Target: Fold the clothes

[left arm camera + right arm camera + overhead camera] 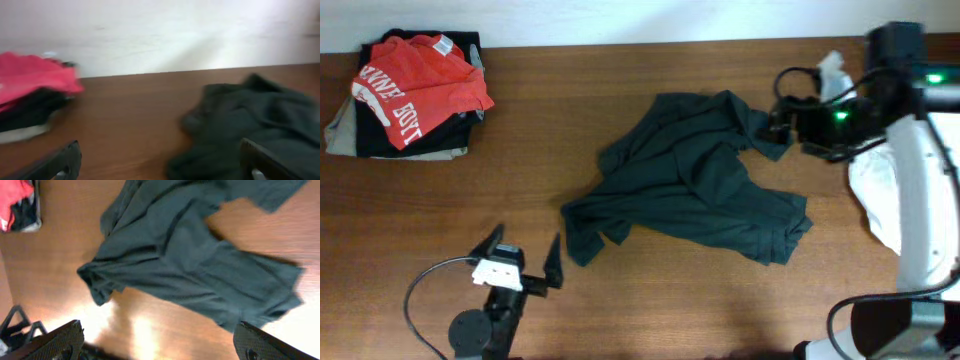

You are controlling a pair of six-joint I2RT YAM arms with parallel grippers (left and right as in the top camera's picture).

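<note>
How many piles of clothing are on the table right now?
2. The dark T-shirt lies crumpled in the middle; a stack topped by the red T-shirt sits in the far left corner. What lies under the red one is partly hidden.

You have one dark T-shirt (690, 180) and one table (620, 100) under it. At the far corner you get one stack of clothes (360, 135), with one red T-shirt (415, 85) on top. Grippers number two — the left gripper (527, 240) and the right gripper (159, 327).
</note>
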